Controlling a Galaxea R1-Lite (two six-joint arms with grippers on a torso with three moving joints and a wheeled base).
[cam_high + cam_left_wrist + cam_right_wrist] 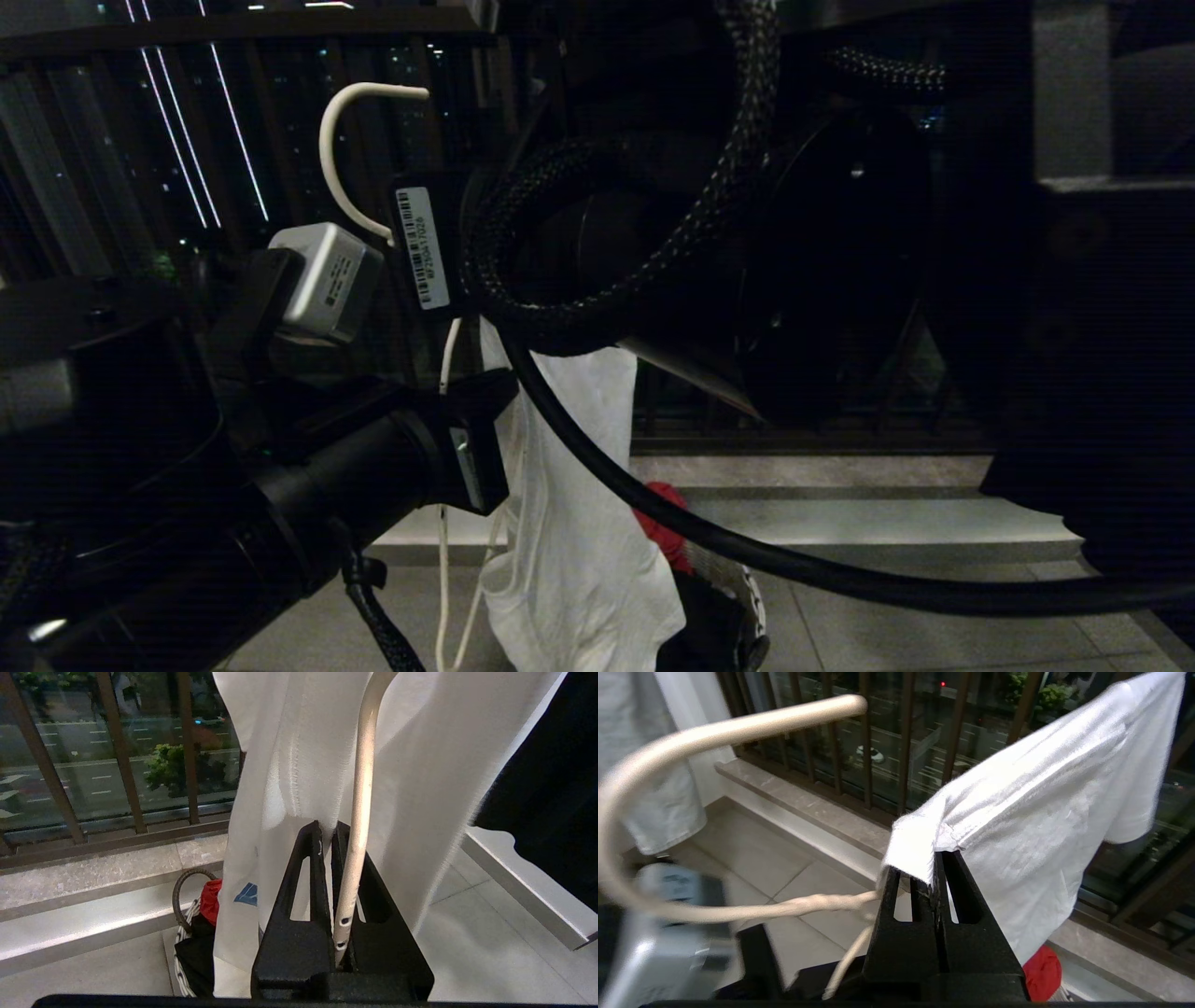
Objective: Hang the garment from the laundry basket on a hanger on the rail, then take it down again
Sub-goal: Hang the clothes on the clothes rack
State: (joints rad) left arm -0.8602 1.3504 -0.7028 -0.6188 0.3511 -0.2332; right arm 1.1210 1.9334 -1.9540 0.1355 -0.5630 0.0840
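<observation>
T-shirt [1045, 798]: soft, light, limp; drapes away from the right gripper [934, 870], which pinches its folded edge.
Wire hanger [362, 807]: thin, stiff, slippery; left gripper [329, 833] clamps its wire, shirt hanging just behind.
Laundry basket [184, 933]: below, beside the shirt's hem.

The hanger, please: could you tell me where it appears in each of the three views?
Head view: the hanger's white hook rises at upper left above the left arm's camera; its wires hang beside the T-shirt.
Left wrist view: one wire runs down the middle, clamped in the left gripper.
Right wrist view: the hook sweeps across the upper left, its twisted neck beside the right gripper, which pinches the T-shirt.
Shared landmark: the T-shirt.
</observation>
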